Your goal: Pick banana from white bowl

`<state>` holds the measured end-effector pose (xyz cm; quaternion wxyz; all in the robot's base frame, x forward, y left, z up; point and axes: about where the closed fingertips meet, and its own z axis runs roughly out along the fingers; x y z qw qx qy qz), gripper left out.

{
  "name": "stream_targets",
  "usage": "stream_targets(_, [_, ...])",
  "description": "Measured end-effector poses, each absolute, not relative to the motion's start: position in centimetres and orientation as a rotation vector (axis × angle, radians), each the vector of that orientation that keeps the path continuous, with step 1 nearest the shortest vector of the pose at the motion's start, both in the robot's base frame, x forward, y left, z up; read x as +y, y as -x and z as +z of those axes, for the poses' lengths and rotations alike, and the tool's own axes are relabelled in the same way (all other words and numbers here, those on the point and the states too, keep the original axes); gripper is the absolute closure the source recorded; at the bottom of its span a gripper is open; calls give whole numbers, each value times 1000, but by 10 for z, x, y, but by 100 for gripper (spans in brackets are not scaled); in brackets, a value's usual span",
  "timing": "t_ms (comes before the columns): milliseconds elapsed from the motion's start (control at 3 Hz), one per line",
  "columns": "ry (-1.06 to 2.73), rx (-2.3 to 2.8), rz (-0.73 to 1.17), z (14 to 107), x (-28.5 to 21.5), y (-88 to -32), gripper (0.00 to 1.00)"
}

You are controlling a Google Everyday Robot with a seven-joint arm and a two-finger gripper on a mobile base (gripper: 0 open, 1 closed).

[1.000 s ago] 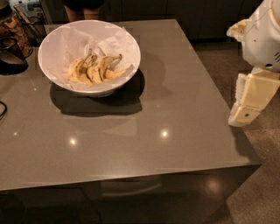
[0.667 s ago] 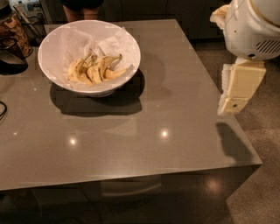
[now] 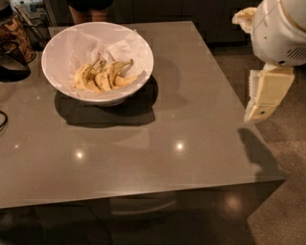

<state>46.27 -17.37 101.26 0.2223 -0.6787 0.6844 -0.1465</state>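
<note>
The white bowl (image 3: 57, 50) stands on the far left part of the grey table, lined with crumpled white paper. Several spotted yellow bananas lie bunched in its middle. The long curved banana (image 3: 116, 72) lies on the right side of the bunch, its dark tip pointing up and right. My gripper (image 3: 264, 98) hangs as a cream block below the white arm housing (image 3: 282, 31), at the table's right edge. It is far right of the bowl and holds nothing that I can see.
A dark round vessel (image 3: 12, 64) and a jar (image 3: 14, 26) stand at the far left. A person's legs (image 3: 90, 8) show behind the table. The grey table (image 3: 191, 143) ends close on the right and front; carpet floor (image 3: 287, 191) lies beyond.
My arm and gripper have moved left, from beyond the table's right edge to just over it. The bowl and bananas have not moved.
</note>
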Motion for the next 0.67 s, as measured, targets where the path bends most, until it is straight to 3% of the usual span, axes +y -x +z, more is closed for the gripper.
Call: stream_targets(667, [1907,1602,-393,980,-217,-556,0])
